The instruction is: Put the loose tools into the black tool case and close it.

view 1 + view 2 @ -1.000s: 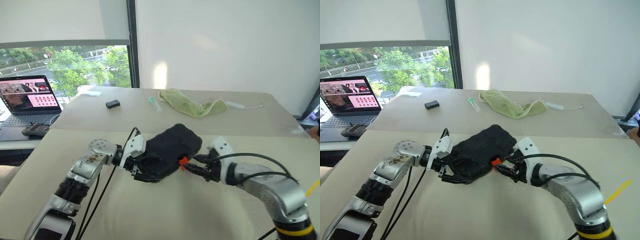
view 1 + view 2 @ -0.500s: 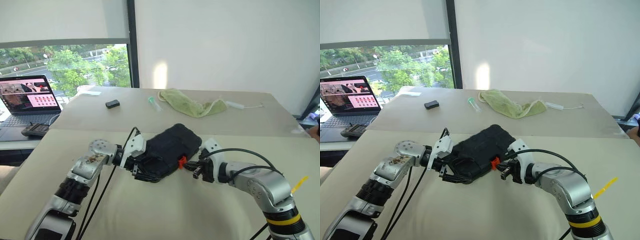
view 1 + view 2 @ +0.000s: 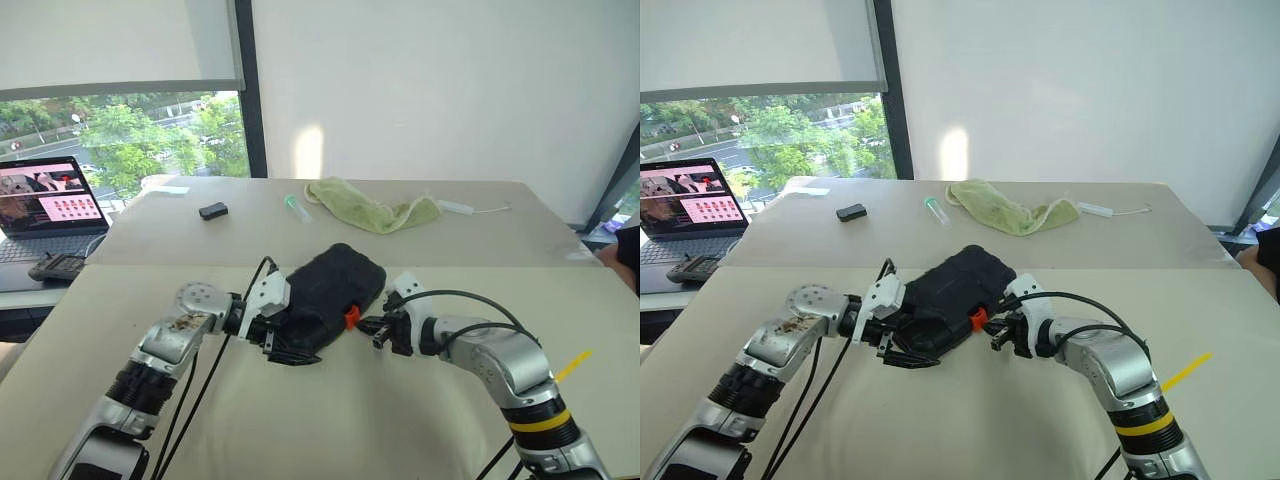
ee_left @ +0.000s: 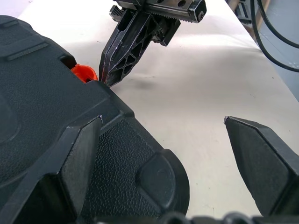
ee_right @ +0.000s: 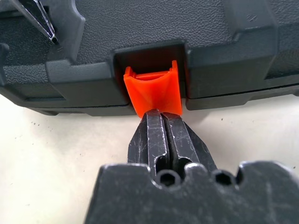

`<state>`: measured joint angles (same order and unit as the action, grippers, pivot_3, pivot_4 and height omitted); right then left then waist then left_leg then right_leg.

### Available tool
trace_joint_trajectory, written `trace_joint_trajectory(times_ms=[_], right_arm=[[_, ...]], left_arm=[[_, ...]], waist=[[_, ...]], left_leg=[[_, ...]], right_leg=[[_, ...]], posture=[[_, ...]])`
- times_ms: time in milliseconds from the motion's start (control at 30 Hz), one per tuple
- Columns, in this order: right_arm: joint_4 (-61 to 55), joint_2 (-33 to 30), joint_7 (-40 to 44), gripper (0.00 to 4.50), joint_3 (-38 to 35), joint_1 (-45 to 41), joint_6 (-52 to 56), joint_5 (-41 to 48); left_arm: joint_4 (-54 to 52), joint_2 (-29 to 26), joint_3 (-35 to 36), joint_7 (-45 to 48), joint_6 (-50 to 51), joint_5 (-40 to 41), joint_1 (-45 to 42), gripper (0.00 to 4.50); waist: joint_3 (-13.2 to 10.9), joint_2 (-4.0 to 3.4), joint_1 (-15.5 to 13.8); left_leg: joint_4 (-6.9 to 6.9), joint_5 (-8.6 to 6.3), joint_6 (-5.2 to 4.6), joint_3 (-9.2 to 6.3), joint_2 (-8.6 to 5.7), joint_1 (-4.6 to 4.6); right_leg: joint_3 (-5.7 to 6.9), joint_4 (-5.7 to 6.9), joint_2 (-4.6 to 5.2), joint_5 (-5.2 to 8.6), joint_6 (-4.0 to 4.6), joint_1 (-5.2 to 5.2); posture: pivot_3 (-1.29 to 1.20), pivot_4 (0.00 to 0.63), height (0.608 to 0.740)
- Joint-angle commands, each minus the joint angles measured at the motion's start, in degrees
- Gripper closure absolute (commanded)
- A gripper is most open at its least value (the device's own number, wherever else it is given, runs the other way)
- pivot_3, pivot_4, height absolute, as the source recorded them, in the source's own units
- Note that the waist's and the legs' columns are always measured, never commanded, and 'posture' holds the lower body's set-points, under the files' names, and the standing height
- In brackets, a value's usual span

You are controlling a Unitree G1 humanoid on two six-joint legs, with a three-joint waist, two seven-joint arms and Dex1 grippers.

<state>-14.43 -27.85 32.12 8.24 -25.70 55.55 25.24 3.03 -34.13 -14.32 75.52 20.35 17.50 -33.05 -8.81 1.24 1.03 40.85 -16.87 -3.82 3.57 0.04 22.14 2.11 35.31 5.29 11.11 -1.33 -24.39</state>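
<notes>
Moved since earlier frame: right gripper (image 5: 161, 122) has gone from spread fingers near the case's side to fingers pressed together, tips now at the orange latch (image 5: 153, 91); the case itself has stayed where it was.
Right gripper: 2 black fingers together with nothing between them, tips touching the lower edge of the latch.
Left gripper (image 4: 161, 154): 2 fingers spread wide apart at the case's near-left corner; 1 finger (image 4: 79, 158) lies against the lid there, the other stands clear over the bare table, so the case is braced, not clamped.
Black tool case (image 3: 325, 292): lies closed and flat on the near beige table (image 3: 330, 420), between the 2 grippers, turned at an angle to the table edge; textured black plastic, rounded corners, raised ribs on the lid.
Latch: small, bright orange, sitting in a notch on the case's right-facing side, its flap sticking out from the seam.
Far table: a green cloth (image 3: 370, 212), a small black block (image 3: 212, 211) and a small clear tube (image 3: 296, 208), well apart from the case.
Far left: an open laptop (image 3: 45, 205) by the window.
</notes>
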Motion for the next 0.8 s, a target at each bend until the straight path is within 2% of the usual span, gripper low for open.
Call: trace_joint_trajectory(times_ms=[33, 300, 400, 533, 633, 767, 800], right_arm=[[1.8, 3.8, -0.7, 4.45, 0.1, 0.6, -7.9, -1.9], [6.7, 8.6, 0.2, 4.45, -1.4, 1.5, -15.0, -3.6], [3.2, 6.5, 1.6, 4.45, -1.3, 4.7, -15.5, -4.0], [-7.6, 0.5, 4.3, 4.45, -4.8, 13.0, -18.0, -3.5], [-17.0, -2.8, 6.8, 3.76, -12.5, 20.3, -18.8, 1.6], [-24.2, -7.0, 9.9, 2.31, -22.0, 29.2, -19.8, 6.1], [-25.2, -7.8, 11.1, 2.13, -24.8, 31.7, -20.9, 6.9]], left_arm=[[-0.8, -0.5, -0.5, -1.5, 2.3, -0.6, 2.9, 0.00], [-1.3, -0.3, -0.4, -3.6, 2.6, -1.1, 4.3, 0.00], [-1.6, -0.4, 1.2, -4.6, 1.9, -0.6, 5.1, 0.00], [-6.9, 1.6, 8.6, -11.1, 1.6, 3.2, 8.0, 0.00], [-13.5, 1.4, 15.0, -14.7, 7.8, 9.9, 11.2, 0.00], [-21.4, 0.3, 22.5, -19.9, 13.2, 15.4, 17.9, 0.00], [-23.4, -0.3, 24.2, -21.0, 13.7, 15.7, 20.7, 0.00]], waist=[[0.0, 0.00, 0.1], [0.0, -0.01, 0.1], [0.0, -0.01, 0.0], [0.0, -0.07, -0.5], [0.0, -0.06, -1.0], [0.0, -0.07, -1.1], [0.0, -0.07, -1.1]], left_leg=[[-0.01, 0.00, 0.00, 0.01, 0.01, -0.03], [-0.05, 0.06, 0.10, 0.01, 0.02, -0.06], [-0.07, 0.06, 0.10, 0.01, 0.02, -0.04], [-0.12, 0.04, 0.08, 0.00, 0.02, -0.02], [-0.10, 0.00, 0.01, -0.05, 0.02, 0.15], [-0.11, -0.03, 0.00, -0.07, 0.08, 0.19], [-0.11, -0.03, 0.00, -0.07, 0.10, 0.16]], right_leg=[[-0.01, 0.00, 0.00, 0.00, 0.00, 0.01], [-0.03, 0.06, -0.02, -0.03, 0.07, -0.02], [-0.03, 0.05, -0.01, -0.03, 0.07, -0.04], [0.01, -0.02, 0.04, -0.01, 0.06, -0.03], [0.08, -0.16, 0.12, 0.00, 0.02, -0.08], [0.09, -0.23, 0.14, 0.02, -0.02, -0.09], [0.08, -0.23, 0.14, 0.02, -0.01, -0.06]], posture=[[0.00, 0.150, 0.740], [0.00, 0.150, 0.740], [0.00, 0.150, 0.740], [0.00, 0.150, 0.740], [0.00, 0.150, 0.740], [0.00, 0.150, 0.740], [0.00, 0.150, 0.740]])
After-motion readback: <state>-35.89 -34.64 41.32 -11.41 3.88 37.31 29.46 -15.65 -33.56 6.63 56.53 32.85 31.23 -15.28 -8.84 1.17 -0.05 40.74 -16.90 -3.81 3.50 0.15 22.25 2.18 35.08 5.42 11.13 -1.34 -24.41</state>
